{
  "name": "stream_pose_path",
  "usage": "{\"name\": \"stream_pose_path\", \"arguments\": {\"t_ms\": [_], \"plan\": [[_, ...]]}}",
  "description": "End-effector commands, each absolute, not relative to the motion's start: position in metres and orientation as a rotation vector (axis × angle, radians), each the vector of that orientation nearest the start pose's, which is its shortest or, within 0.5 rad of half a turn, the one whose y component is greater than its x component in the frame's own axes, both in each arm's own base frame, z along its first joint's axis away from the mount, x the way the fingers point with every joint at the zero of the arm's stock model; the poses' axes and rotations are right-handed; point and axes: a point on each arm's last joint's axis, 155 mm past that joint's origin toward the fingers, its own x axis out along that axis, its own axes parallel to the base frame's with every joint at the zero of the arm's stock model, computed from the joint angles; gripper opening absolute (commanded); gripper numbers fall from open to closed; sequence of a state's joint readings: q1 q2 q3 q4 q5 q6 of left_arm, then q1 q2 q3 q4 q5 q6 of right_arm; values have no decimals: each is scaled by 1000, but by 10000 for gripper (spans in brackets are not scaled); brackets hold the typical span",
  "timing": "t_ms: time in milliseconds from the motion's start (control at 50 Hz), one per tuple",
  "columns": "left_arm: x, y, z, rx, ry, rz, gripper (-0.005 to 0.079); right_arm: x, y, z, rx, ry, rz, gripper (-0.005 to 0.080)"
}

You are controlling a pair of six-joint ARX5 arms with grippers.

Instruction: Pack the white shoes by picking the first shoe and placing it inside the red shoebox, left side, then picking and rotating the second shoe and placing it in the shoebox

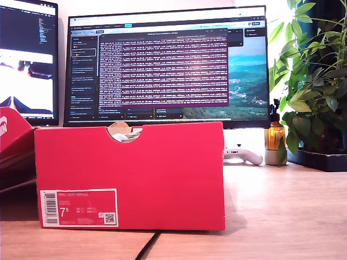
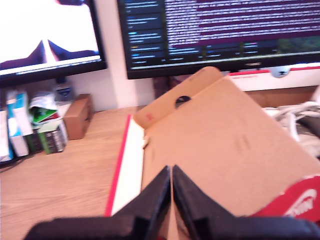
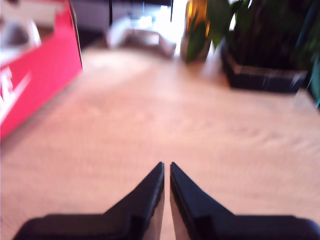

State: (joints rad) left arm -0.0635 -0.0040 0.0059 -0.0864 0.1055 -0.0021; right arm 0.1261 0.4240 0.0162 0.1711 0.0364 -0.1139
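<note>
The desk (image 1: 282,216) is light wood and carries everything observed. Two monitors stand at its back: a wide one (image 1: 168,65) showing text windows, and a second (image 1: 27,59) at the exterior view's left edge.

The red shoebox (image 1: 130,176) stands upright on the desk in front of the wide monitor, its labelled end wall facing the exterior camera. A white label (image 1: 78,207) with a barcode and "7.5" sits low on that wall toward the exterior view's left. White shoe material (image 1: 126,132) shows through the semicircular notch in the top edge, so at least one of the white shoes (image 3: 20,30) lies inside the box; the second wrist view gives a blurred white form above the box's side wall. How many shoes are inside cannot be told.

The red lid (image 1: 13,135) leans at the exterior view's left, just beside the box. The first wrist view shows its brown cardboard underside (image 2: 225,150), tilted.

A potted plant (image 1: 317,81) occupies the exterior view's right. A white game controller (image 1: 244,156) lies behind the box, and a small amber bottle (image 1: 275,135) stands near it.

My first gripper (image 2: 171,172) hangs over the lid's underside, jaws pressed together, pinching nothing. My second gripper (image 3: 166,167) hangs over bare desk beside the box, jaws likewise closed and empty. Neither arm appears in the exterior view.
</note>
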Motion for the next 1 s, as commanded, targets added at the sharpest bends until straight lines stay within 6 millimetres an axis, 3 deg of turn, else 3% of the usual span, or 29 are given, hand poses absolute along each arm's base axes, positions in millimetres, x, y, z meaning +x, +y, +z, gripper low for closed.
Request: {"name": "stream_pose_path", "arguments": {"t_ms": [0,180,420,520,660,980], "plan": [[250,-33,133,-12,96,-160,-19,268,27,113,-146,212,104,-11],[250,-29,133,-22,97,-140,-19,258,25,125,-145,161,96,-11],[251,-25,133,-23,97,-122,-19,249,2,131,-129,136,-25,-11],[252,-17,133,-21,98,-80,-19,249,10,124,-123,161,19,-11],[252,-10,131,-20,104,-43,-19,246,36,125,-114,154,160,-11],[247,-10,102,-25,224,-41,-19,247,33,124,8,167,132,-11]]}}
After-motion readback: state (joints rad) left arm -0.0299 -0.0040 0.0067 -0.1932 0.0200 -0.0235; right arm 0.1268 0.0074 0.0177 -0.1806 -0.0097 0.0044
